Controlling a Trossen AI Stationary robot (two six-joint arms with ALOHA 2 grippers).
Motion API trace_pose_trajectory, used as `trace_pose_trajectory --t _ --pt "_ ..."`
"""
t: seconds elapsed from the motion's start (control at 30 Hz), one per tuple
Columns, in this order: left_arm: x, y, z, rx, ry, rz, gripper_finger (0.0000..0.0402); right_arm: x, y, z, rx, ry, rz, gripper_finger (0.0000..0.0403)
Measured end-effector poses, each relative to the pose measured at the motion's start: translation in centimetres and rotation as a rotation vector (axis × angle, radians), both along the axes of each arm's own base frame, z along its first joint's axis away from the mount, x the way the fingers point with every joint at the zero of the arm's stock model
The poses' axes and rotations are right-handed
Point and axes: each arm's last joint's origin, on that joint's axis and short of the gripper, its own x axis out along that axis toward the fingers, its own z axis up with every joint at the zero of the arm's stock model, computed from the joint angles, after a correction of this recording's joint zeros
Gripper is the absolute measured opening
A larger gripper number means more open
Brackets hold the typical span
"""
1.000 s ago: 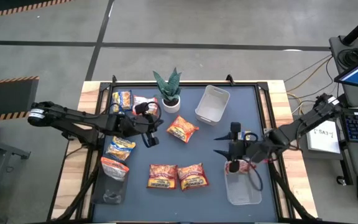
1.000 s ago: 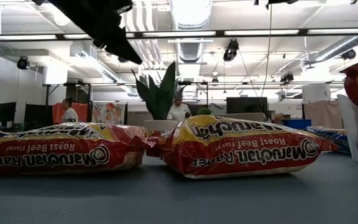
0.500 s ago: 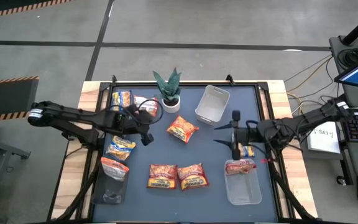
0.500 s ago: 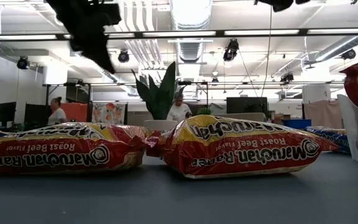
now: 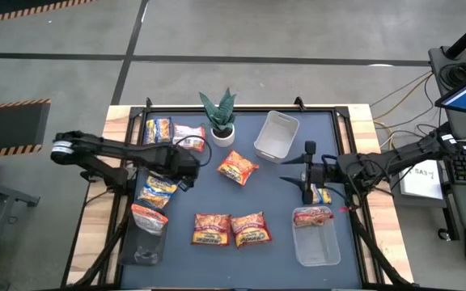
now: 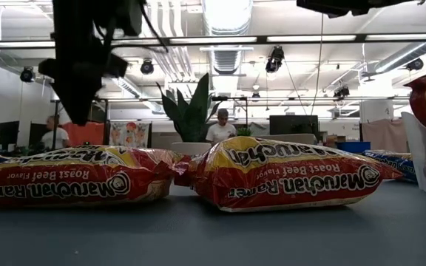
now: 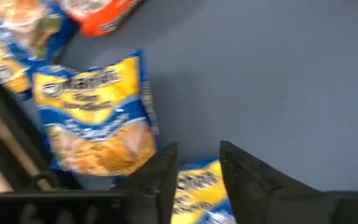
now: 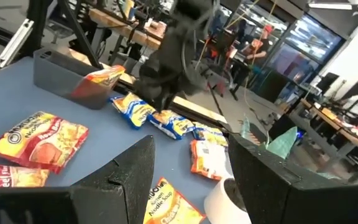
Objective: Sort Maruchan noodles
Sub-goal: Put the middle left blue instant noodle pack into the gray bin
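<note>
Maruchan noodles lie in several groups on the tabletop (image 5: pixel 281 174), and the sorting looks only partly done. The left tool (image 5: pixel 186 164) hangs with its fingers a little apart and nothing between them, just above a yellow-and-blue packet (image 5: pixel 158 191); a second yellow-and-blue packet (image 5: pixel 158 129) and a red-and-white packet (image 5: pixel 189 133) lie beyond it, near the potted plant (image 5: pixel 219 117). One orange-red packet (image 5: pixel 148 217) leans in the dark grey bin (image 5: pixel 142 250) on that side. The right tool (image 5: pixel 306 171) is empty, its fingers apart, well above the tabletop. Just beside it lies a small yellow-and-blue packet (image 5: pixel 323 196), and near it a bin (image 5: pixel 316 251) with a reddish packet (image 5: pixel 313 217) on top. An empty white bin (image 5: pixel 276 135), two loose Roast Beef packets (image 5: pixel 238 168) (image 5: pixel 211 229) (image 5: pixel 251 229) and a loose orange one remain farther out.
</note>
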Motion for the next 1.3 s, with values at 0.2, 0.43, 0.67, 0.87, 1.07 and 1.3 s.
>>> trace_pose_trajectory --t 0.2,0.43,0.67,0.87,1.07,1.3 --pt "1.1 0.7 -2.8 0.067 0.175 0.002 0.0168 -0.2 0.1 0.2 -0.002 -0.009 0.054 0.0194" --pt "1.8 1.6 -5.1 0.130 0.309 -0.018 0.0167 -0.2 0.1 0.2 -0.007 -0.008 0.057 0.0194" --pt "1.9 2.0 -5.9 0.156 0.344 -0.013 0.0156 -0.2 0.1 0.0 -0.011 0.013 0.057 0.0194" --pt "1.6 2.0 -6.4 0.161 0.339 0.023 0.0153 -0.2 0.1 0.0 -0.011 0.013 0.057 0.0194" --pt "1.1 2.0 -7.7 0.139 0.315 0.048 0.0165 -0.2 0.1 0.0 -0.009 0.012 0.057 0.0194" --pt "0.6 2.0 -8.5 0.144 0.310 0.047 0.0180 -0.2 0.1 0.0 -0.011 0.012 0.057 0.0194"
